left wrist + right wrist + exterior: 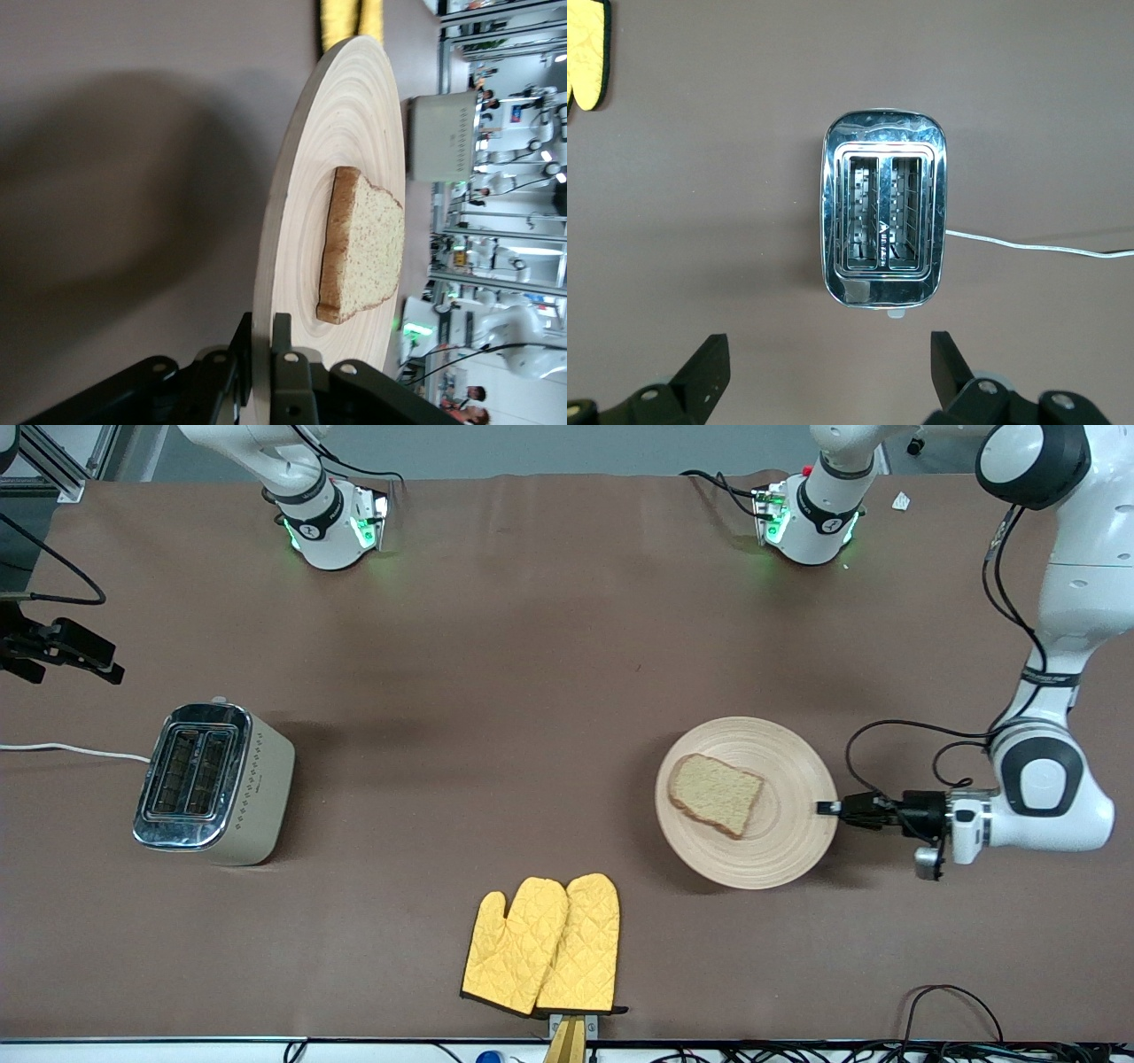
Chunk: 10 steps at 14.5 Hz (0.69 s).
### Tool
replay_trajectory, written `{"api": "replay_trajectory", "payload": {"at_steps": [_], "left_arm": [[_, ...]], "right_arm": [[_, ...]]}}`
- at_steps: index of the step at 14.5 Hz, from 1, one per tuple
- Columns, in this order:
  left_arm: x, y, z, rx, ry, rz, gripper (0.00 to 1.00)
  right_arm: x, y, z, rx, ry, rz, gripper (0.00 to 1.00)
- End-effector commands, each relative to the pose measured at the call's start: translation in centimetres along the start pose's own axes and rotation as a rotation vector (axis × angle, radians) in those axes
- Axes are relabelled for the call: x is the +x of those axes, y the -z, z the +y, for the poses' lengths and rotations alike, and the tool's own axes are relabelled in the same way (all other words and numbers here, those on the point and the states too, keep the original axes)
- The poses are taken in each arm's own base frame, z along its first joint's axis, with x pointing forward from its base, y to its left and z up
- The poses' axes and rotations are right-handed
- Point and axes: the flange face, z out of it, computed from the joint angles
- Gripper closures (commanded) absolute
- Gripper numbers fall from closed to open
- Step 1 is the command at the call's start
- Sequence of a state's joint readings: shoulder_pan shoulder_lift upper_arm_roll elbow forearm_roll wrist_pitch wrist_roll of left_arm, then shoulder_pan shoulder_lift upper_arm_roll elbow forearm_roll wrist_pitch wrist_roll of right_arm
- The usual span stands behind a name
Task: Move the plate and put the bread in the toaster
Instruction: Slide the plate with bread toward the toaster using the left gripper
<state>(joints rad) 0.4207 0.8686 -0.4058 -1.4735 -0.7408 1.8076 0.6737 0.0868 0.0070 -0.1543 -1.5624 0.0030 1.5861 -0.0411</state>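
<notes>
Front: plate (780, 850) is held above the brown surface (532, 646) toward the left arm's end, bread (714, 794) lying flat on it. Left end effector (828, 808) comes in level with the plate, fingers clamped on the plate's rim at the edge toward the left arm's end. Toaster (213, 784) stands toward the right arm's end of the surface, well apart from the plate, slots up and bare, white cord (71, 750) running off the surface edge. Yellow oven mitts (542, 946) lie nearer the front camera, between toaster and plate. Right end effector (75, 657) hangs at the frame edge, up above the toaster's end of the surface.

Left wrist: fingers (288, 372) pinch the plate (301, 266) rim, one above and one below. Bread (359, 248) sits near the plate's middle.

Right wrist: right end effector (824, 372) fingers spread wide, nothing between them, looking straight down on the toaster (884, 217). Both slots are visible, with the cord (1036, 248) trailing off.
</notes>
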Motion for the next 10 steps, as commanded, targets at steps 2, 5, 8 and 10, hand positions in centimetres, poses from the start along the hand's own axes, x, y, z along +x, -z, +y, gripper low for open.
{"api": "replay_trajectory", "payload": {"at_steps": [2,5,8,10], "left_arm": [[3.7,-9.6,6.5,-0.041,0.024,0.059,1.0],[5.2,-20.1,12.1,-0.035,0.124,0.133,1.0],[3.9,-30.6,15.9,-0.048,0.208,0.204,1.0],[2.9,-35.3,16.7,-0.028,0.221,0.222,1.0]], "right_arm": [[-0.1,0.2,0.7,0.011,-0.014,0.004,0.0],[-0.1,0.0,1.2,0.011,-0.023,0.001,0.0],[-0.1,0.0,1.3,0.01,-0.026,0.001,0.0],[-0.1,0.0,1.3,0.01,-0.026,0.001,0.0]]}}
